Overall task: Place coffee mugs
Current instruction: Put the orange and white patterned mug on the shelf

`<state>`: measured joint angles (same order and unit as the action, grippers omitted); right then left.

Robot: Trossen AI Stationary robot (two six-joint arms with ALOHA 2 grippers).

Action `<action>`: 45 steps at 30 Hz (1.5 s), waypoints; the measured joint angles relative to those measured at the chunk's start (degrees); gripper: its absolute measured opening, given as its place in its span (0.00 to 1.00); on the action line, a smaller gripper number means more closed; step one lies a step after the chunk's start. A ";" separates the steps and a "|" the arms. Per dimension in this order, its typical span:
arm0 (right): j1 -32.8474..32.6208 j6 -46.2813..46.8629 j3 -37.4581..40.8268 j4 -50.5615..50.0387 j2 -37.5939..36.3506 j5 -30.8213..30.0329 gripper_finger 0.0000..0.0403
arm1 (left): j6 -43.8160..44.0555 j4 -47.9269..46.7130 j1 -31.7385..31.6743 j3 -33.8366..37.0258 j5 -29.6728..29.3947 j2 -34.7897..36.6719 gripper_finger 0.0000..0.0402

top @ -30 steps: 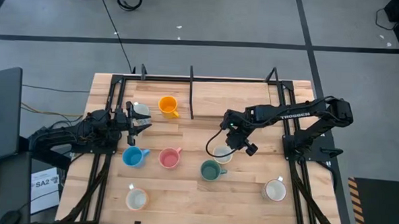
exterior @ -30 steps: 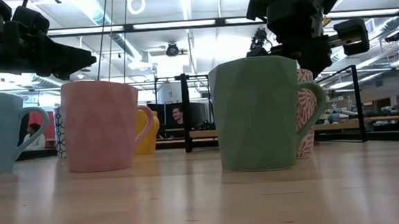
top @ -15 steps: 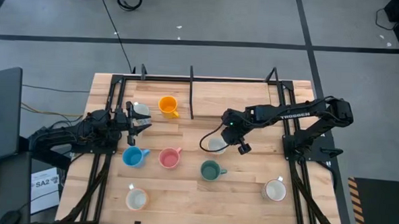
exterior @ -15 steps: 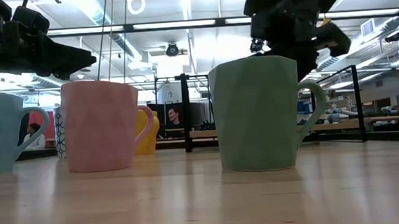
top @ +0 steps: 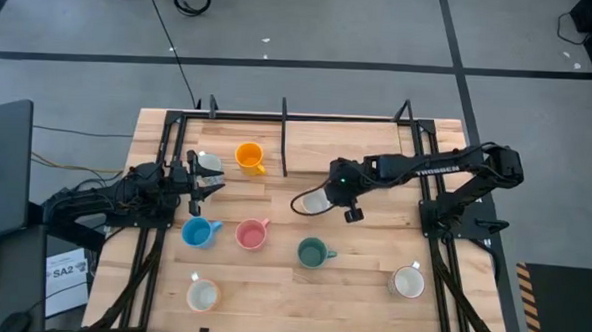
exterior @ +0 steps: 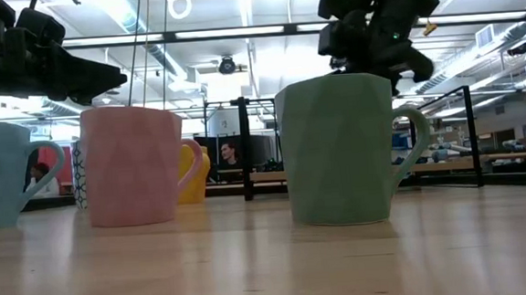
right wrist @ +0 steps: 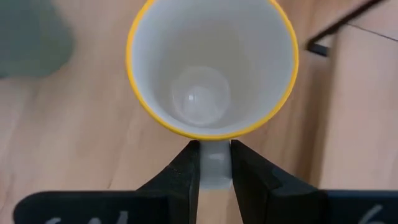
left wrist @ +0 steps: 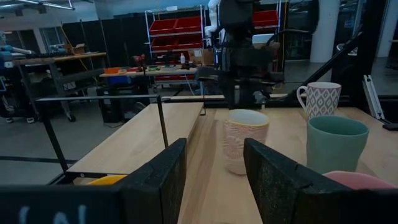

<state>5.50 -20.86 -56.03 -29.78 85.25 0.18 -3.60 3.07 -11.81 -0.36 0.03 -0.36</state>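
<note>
while the left gripper just sits over the left side of the table with its fingers partly open and nothing between them, the right gripper is out near the middle, pinched on the handle of a cream mug. the right wrist view shows it best: the two dark fingers squeeze the white handle from both sides, and the mug has a yellow rim and a white inside. from the left wrist camera that mug has a pinkish pattern on its outside and seems to hang just above the wood, though i can't say for sure it's clear of it.

the rest of the mugs are spread around. orange mug is near the back, beside a black upright post. another white mug sits right by the left gripper. light blue mug, pink mug and teal-green mug make a rough row across the middle. one cream mug is at the front left and a patterned white mug at the front right. in the low view the teal-green mug fills the foreground, with the pink one to its left.
</note>
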 joint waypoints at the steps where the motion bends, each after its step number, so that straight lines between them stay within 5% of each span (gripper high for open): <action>1: 0.28 0.72 0.00 0.62 0.00 -0.29 0.21 | 0.00 0.00 0.00 0.00 0.00 0.00 0.42; 34: 6.79 1.25 -5.01 0.10 0.04 -0.44 0.20 | 0.00 0.00 -0.02 0.00 0.01 0.00 0.42; 45: 6.75 6.26 -5.05 -4.02 0.02 4.37 0.20 | 0.00 0.02 -0.01 0.00 0.00 0.00 0.42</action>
<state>12.25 -14.60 -61.08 -33.80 85.27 4.56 -3.60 3.09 -11.82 -0.36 0.03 -0.36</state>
